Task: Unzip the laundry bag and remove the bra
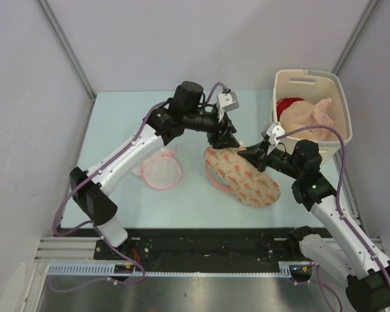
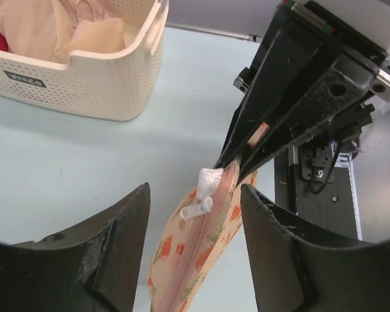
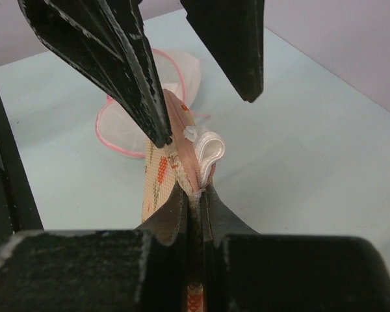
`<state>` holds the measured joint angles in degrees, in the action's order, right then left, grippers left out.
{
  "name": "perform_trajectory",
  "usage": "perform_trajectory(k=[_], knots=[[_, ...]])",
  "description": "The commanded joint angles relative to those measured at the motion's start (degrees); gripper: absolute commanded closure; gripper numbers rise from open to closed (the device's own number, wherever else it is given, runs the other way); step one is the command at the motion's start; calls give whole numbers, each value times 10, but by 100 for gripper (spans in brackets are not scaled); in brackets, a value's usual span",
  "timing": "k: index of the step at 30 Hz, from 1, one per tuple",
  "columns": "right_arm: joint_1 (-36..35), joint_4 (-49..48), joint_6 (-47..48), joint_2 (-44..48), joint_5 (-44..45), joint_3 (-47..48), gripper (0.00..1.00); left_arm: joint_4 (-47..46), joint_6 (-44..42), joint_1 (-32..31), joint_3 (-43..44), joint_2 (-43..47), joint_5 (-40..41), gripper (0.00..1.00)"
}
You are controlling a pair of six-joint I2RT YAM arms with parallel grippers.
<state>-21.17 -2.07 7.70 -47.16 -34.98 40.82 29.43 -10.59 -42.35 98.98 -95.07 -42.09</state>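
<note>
The cream-peach, figure-eight fabric laundry bag (image 1: 244,179) with red-pink motifs and pink edging lay near the middle of the pale blue-green tabletop (image 1: 117,117), its far end lifted off the surface. On that raised end the zipper seam ran upward, with a small white plastic zipper pull (image 2: 196,209) sticking out.

The right gripper (image 3: 195,194) was clamped tight on the bag's top edge, just past the pull. The left gripper (image 2: 195,190) hung over the same end with its jaws apart, straddling the seam. One fingertip (image 3: 161,133) sat right at the fabric beside the pull; contact could not be confirmed.

Bare tabletop lay in front of the bag and to its right. A round white mesh item with pink trim (image 1: 161,172) lay just to the bag's left. A cream perforated plastic basket (image 2: 84,91) of garments stood apart at the far right corner.
</note>
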Motion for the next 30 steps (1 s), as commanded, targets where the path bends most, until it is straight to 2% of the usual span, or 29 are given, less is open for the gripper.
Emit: perform_trajectory(k=[1, 7, 12, 15, 17, 18, 19, 28, 29, 30], knots=[[-3, -44, -6, 1, 0, 6, 100, 55, -25, -8, 51, -34, -31, 36], [-4, -36, 1, 4, 1, 6, 100, 83, -41, -9, 51, -44, -42, 41], [-1, -32, 4, 9, 4, 6, 100, 86, -51, -9, 37, -33, -42, 35], [2, -31, 4, 11, 5, 7, 100, 95, -58, -9, 37, -35, -58, 40], [2, -31, 4, 14, 5, 7, 100, 101, -61, -9, 39, -42, -61, 58], [1, -30, 5, 14, 5, 7, 100, 101, -59, -8, 40, -42, -60, 86], [1, -29, 5, 15, 6, 7, 100, 98, -56, -8, 40, -42, -55, 99], [9, -19, 14, 21, 7, 6, 100, 51, -46, -7, -1, 0, -46, 100], [13, -17, 19, 20, 5, 7, 100, 52, -45, -6, 0, 1, -48, 89], [15, -18, 20, 20, 3, 7, 100, 56, -44, -6, 2, 0, -48, 57]])
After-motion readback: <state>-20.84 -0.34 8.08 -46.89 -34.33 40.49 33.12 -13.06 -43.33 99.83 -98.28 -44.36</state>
